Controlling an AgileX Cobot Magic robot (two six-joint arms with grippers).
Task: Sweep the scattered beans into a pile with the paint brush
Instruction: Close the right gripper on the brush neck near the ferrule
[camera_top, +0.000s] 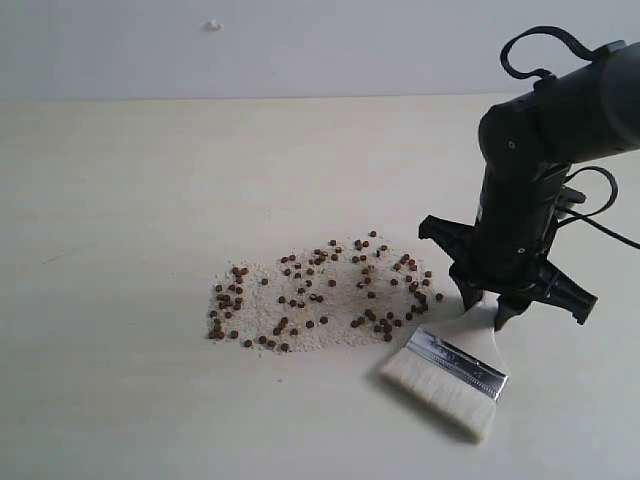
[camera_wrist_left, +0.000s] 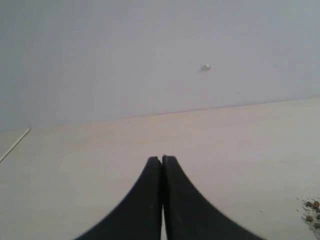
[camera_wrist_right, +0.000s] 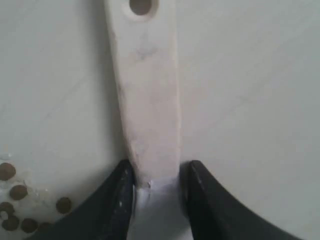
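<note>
The beans (camera_top: 320, 295), small reddish-brown pellets mixed with pale crumbs, lie spread in a loose patch on the table. The paint brush (camera_top: 458, 365) rests just right of the patch with its cream bristles pointing to the table's front edge. My right gripper (camera_top: 488, 305) stands over the handle's neck and is shut on it. In the right wrist view both fingers press the pale handle (camera_wrist_right: 147, 90) from either side, with a few beans (camera_wrist_right: 15, 192) at the edge. My left gripper (camera_wrist_left: 162, 159) is shut and empty above bare table, with some beans (camera_wrist_left: 312, 207) far off.
The pale wooden table (camera_top: 120, 200) runs back to a plain grey wall with a small white mark (camera_top: 213, 25). The right arm's black body and cables (camera_top: 560, 110) rise over the table's right side.
</note>
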